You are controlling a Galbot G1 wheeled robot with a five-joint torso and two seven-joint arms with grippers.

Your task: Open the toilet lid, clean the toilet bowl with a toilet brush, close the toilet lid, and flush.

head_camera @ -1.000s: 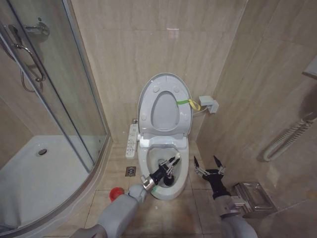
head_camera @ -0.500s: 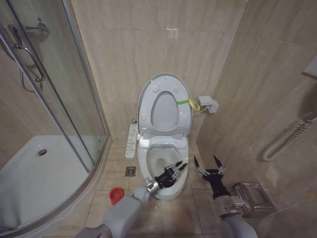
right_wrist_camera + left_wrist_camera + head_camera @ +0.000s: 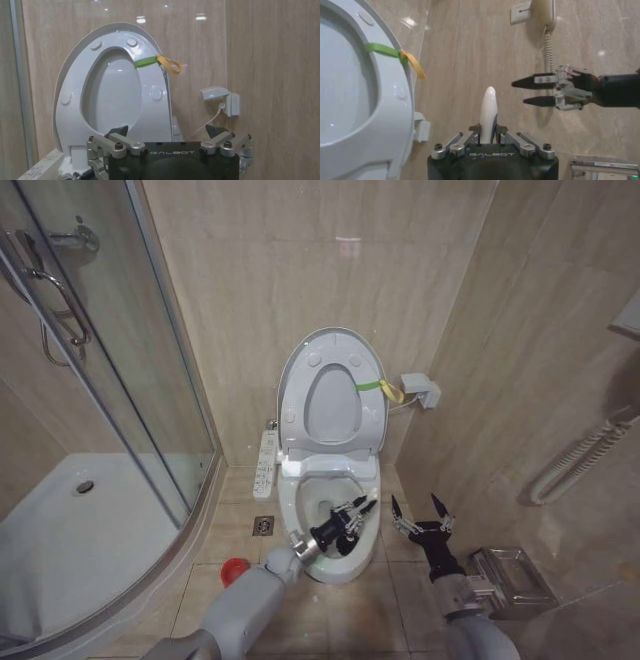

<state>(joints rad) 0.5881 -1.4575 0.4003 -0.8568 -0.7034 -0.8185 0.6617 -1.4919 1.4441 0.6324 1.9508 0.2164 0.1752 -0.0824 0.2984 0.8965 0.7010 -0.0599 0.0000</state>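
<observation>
Glossy beige stone-look wall tiles (image 3: 260, 270) are covering the room and catching a ceiling light's reflection, and matching beige floor tiles (image 3: 400, 600) are running below. A curved glass shower enclosure with a chrome handle (image 3: 60, 300) is standing over a white curved shower tray (image 3: 90, 530). A white wall socket box (image 3: 421, 390), a white coiled-cord wall handset (image 3: 585, 460) and a steel wall-mounted paper holder (image 3: 515, 580) are hanging nearby.

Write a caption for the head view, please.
Left end effector scrubs white ceramic toilet bowl, glossy white oval lid raised.
</observation>
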